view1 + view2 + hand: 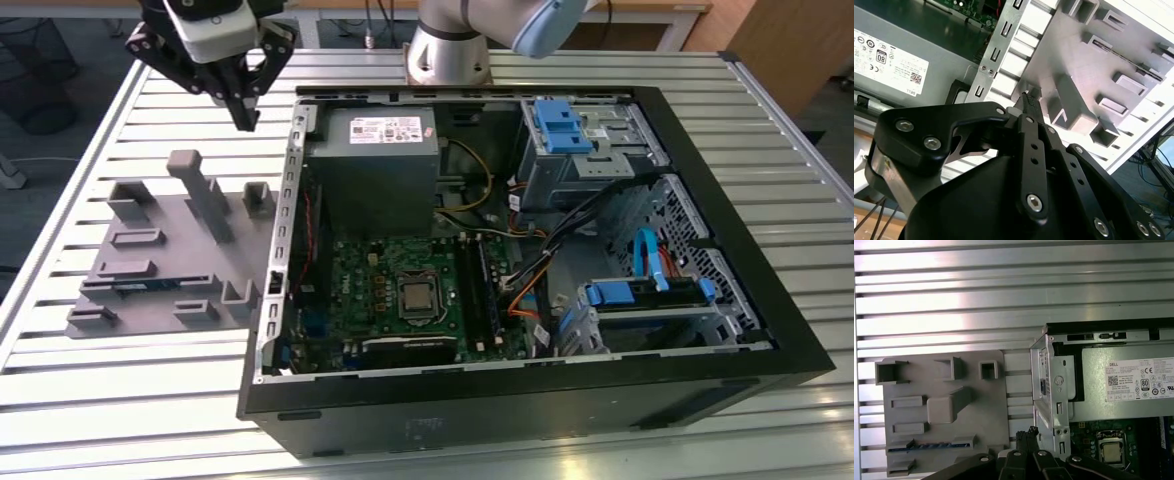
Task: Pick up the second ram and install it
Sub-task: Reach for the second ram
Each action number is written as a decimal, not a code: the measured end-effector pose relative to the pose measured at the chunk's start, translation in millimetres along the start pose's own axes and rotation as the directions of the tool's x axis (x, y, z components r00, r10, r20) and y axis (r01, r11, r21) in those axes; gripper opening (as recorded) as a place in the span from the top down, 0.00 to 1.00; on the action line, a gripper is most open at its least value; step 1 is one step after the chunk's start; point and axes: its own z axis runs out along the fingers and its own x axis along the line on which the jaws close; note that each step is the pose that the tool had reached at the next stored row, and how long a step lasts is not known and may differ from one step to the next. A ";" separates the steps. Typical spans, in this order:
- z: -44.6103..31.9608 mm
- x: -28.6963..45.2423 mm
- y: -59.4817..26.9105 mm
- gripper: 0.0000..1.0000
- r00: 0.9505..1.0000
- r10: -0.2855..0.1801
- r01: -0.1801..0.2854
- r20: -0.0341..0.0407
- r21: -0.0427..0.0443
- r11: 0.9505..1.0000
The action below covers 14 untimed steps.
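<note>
While the black gripper (247,118) hangs pinched closed and empty over an edge of the grey plastic fixture (989,410), the dark blue-green memory stick (929,445) lies slotted in it; descending straight down would not land on it.

The second ram (929,445) — a long, narrow blue-green stick — stands on edge in a low slot of the grey fixture (989,405), with just its upper edge visible in the first wrist view. It lies level along the slot, ungripped, well apart from the pincer (1029,432) — off to one side of its tip and lower than it.
</note>
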 end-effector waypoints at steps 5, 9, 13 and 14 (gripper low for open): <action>0.3 4.9 -0.4 0.89 1.000 0.000 0.000 0.000 0.000 1.000; 0.6 8.9 -0.7 0.89 1.000 0.000 0.000 0.000 0.000 1.000; 0.8 13.2 -1.0 0.89 1.000 0.000 0.000 0.000 0.000 1.000; 0.9 14.4 -1.1 0.89 1.000 0.000 0.000 0.000 0.000 1.000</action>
